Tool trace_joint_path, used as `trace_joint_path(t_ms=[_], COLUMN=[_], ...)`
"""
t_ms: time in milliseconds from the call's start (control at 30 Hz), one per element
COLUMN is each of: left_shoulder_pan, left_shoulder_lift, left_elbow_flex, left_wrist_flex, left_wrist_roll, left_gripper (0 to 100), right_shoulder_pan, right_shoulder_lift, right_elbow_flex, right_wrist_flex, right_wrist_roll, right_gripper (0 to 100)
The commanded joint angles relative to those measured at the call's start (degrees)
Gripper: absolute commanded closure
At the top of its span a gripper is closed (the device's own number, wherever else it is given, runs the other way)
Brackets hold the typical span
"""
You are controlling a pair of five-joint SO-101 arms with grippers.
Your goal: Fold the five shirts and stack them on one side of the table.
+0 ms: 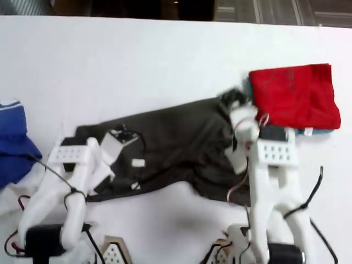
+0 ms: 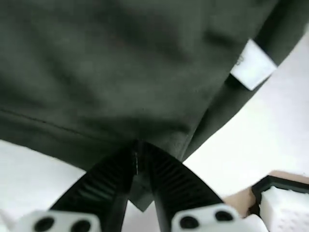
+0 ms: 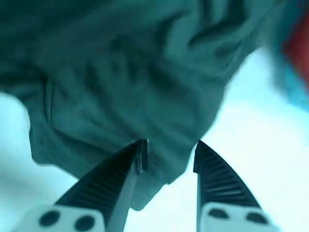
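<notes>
One dark shirt (image 1: 176, 143), hem held
Your left pincer (image 2: 137, 162) clamps it, right pincer (image 3: 170, 152) gapes; open table (image 1: 137, 60) beyond; one red shirt (image 1: 294, 96) right of it, one blue shirt (image 1: 14, 143) left.

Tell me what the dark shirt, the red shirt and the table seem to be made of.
The dark shirt: soft matte cloth, likely cotton; it wrinkles, lies limp and shows a stitched hem. The red shirt: similar matte cloth, folded with soft rounded edges. The table: smooth white top, perhaps laminate; the look leaves it open.
</notes>
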Motion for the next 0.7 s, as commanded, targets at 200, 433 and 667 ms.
trace_joint_path(t_ms=[200,433,667], left_shoulder_pan=[-10.99,-9.76,-9.32], left_shoulder_lift=[14.77,16.88,16.79], left_elbow_flex=[-8.84,-15.25,-17.71], left_wrist_flex=[-0.18,5.19,10.55], left_wrist_roll=[-4.31,-4.04,-4.04], left_gripper=[97,97,97], right_shoulder_pan=[0.75,-1.27,-12.44], right_shoulder_lift=[-11.03,-14.55,-14.55], right_elbow_flex=[14.51,14.95,17.67], right_wrist_flex=[-2.33,-1.36,-1.10], right_wrist_roll=[10.20,10.99,10.81], right_gripper=[83.7,83.6,83.6])
